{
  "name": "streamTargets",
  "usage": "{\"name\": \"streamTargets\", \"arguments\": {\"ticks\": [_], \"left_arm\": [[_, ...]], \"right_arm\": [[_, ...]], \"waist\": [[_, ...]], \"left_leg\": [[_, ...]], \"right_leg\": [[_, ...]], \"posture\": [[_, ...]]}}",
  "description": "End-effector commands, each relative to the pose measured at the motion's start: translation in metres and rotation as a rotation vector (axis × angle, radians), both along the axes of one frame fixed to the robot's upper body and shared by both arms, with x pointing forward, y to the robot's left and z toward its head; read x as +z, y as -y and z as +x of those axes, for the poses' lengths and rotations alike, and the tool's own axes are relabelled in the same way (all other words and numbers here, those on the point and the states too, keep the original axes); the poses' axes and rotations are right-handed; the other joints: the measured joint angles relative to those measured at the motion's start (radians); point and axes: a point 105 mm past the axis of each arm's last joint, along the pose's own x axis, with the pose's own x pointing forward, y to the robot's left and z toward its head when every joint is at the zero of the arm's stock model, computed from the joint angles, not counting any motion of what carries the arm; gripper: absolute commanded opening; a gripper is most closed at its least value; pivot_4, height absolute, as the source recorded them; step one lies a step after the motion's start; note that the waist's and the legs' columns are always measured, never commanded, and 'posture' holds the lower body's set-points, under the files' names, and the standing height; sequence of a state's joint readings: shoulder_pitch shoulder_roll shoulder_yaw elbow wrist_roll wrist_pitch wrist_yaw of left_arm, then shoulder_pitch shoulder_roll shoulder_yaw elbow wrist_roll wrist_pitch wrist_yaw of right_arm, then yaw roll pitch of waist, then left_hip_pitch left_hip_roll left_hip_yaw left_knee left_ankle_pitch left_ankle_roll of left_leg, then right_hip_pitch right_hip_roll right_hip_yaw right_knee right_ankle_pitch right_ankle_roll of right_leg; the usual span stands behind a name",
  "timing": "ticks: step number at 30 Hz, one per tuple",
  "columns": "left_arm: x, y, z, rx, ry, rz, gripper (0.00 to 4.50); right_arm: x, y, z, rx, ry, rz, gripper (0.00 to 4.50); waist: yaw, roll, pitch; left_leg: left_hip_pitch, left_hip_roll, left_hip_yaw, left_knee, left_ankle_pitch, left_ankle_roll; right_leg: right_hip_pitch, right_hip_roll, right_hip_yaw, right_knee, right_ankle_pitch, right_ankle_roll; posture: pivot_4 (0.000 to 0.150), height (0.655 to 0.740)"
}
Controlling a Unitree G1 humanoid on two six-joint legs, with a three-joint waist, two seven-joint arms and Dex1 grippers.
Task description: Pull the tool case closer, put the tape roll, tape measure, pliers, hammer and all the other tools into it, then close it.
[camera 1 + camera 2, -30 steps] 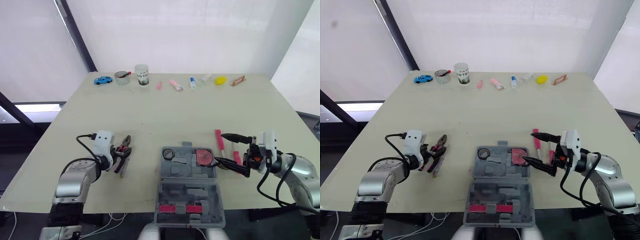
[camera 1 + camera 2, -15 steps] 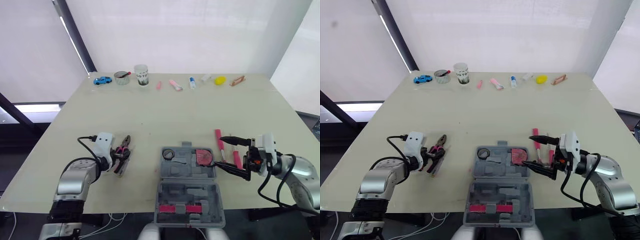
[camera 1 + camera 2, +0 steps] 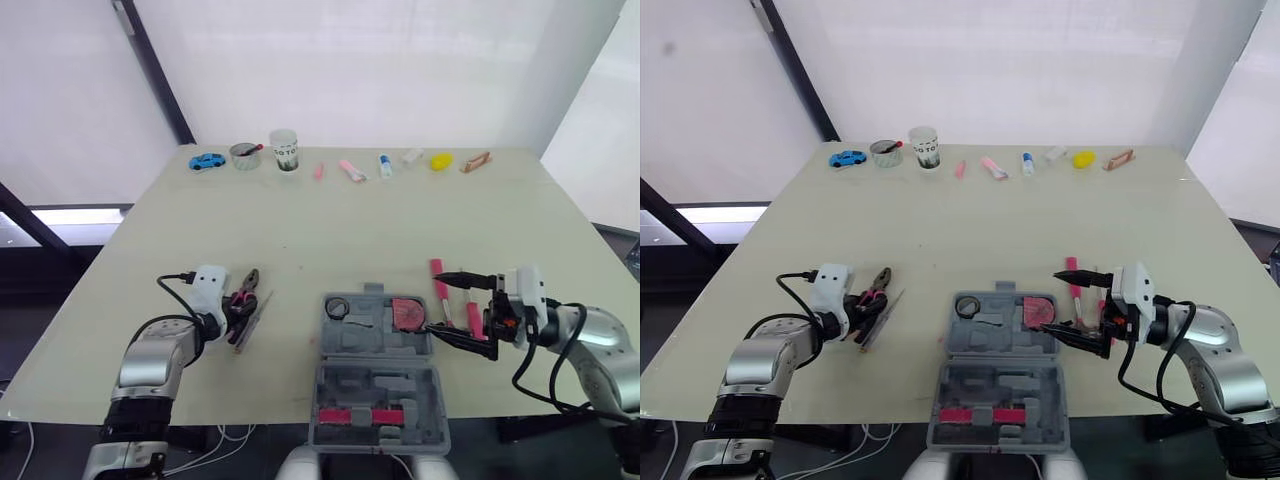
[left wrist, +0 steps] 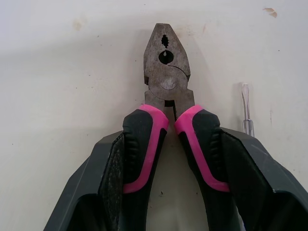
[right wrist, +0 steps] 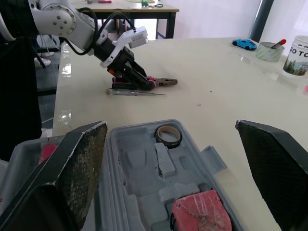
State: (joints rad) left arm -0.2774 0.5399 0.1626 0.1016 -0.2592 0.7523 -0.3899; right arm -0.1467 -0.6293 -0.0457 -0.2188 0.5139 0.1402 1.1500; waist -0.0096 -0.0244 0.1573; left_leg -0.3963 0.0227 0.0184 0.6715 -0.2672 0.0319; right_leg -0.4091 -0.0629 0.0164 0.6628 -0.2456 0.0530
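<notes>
I see left gripper [image 3: 238,316] pinching pliers [image 4: 166,84] by pink-black handles, on table left of case [image 3: 368,332]. Thin screwdriver [image 4: 247,110] lies just beside pliers. Case open at near centre. Tape roll [image 3: 337,309] and red tape measure [image 3: 407,313] sit in far half. Right gripper [image 3: 438,302] spread wide just right of case, by two pink-handled tools [image 3: 438,278].

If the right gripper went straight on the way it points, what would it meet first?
Probably nothing in the open tool case: the open right gripper points across it. It is held high and almost level, so it would pass above.
</notes>
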Motion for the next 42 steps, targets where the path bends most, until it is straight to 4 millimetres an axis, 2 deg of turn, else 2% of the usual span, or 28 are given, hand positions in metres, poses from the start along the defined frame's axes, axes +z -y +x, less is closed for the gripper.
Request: {"name": "streamTargets", "arguments": {"ticks": [1,15,18,20,24,33,38,42], "left_arm": [[0.026,-0.012,0.008,0.009,0.094,0.036,2.46],[0.071,-0.010,0.015,-0.203,0.138,0.087,2.46],[0.079,0.009,0.011,-0.400,0.123,0.140,2.46],[0.084,0.030,0.006,-0.581,0.128,0.144,2.46],[0.083,0.060,-0.005,-0.882,0.077,0.181,2.46],[0.103,0.113,-0.002,-1.325,0.044,0.242,2.46],[0.109,0.143,-0.002,-1.541,0.032,0.275,2.46],[0.108,0.158,0.001,-1.608,0.027,0.297,2.46]], "right_arm": [[0.010,-0.002,0.000,0.014,0.049,0.013,4.50],[0.011,-0.004,0.006,0.003,0.062,0.024,4.50],[0.012,-0.004,0.010,-0.020,0.063,0.003,4.50],[0.014,-0.005,0.013,-0.040,0.035,0.003,4.50],[0.022,-0.011,0.018,-0.051,0.013,-0.002,4.50],[0.031,-0.031,0.026,-0.039,-0.047,-0.069,4.50],[0.028,-0.047,0.028,-0.027,-0.053,-0.213,4.50],[0.023,-0.056,0.034,-0.035,-0.061,-0.318,4.50]], "waist": [[0.000,0.000,0.000],[-0.001,-0.002,0.002],[-0.001,-0.002,0.002],[-0.001,-0.002,0.002],[0.002,-0.002,0.003],[0.000,-0.002,0.003],[-0.003,-0.002,0.003],[-0.002,-0.002,0.004]], "left_leg": [[0.000,0.000,0.000,0.000,0.000,0.000],[-0.002,0.000,0.000,0.000,0.000,0.000],[-0.002,-0.001,-0.001,0.000,0.000,0.000],[-0.001,-0.001,0.000,0.000,0.000,0.000],[-0.002,-0.001,0.000,0.000,0.000,0.000],[-0.004,-0.001,0.002,0.000,0.000,0.000],[-0.006,-0.001,0.002,0.000,0.000,0.000],[-0.008,0.000,0.001,0.002,0.000,0.000]], "right_leg": [[0.000,0.000,0.000,0.000,0.000,0.000],[0.000,0.000,-0.001,-0.001,0.000,0.000],[0.000,0.000,-0.001,-0.001,0.000,0.000],[0.000,0.000,-0.001,-0.001,0.000,0.000],[0.000,0.000,-0.001,-0.001,0.000,0.000],[-0.001,0.004,-0.001,-0.001,0.000,0.000],[-0.002,0.005,-0.001,-0.002,0.000,0.000],[-0.004,0.006,-0.002,-0.002,0.000,0.000]], "posture": [[0.150,0.7400],[0.150,0.7400],[0.150,0.7400],[0.150,0.7400],[0.150,0.7400],[0.150,0.7400],[0.150,0.7400],[0.150,0.7400]]}}
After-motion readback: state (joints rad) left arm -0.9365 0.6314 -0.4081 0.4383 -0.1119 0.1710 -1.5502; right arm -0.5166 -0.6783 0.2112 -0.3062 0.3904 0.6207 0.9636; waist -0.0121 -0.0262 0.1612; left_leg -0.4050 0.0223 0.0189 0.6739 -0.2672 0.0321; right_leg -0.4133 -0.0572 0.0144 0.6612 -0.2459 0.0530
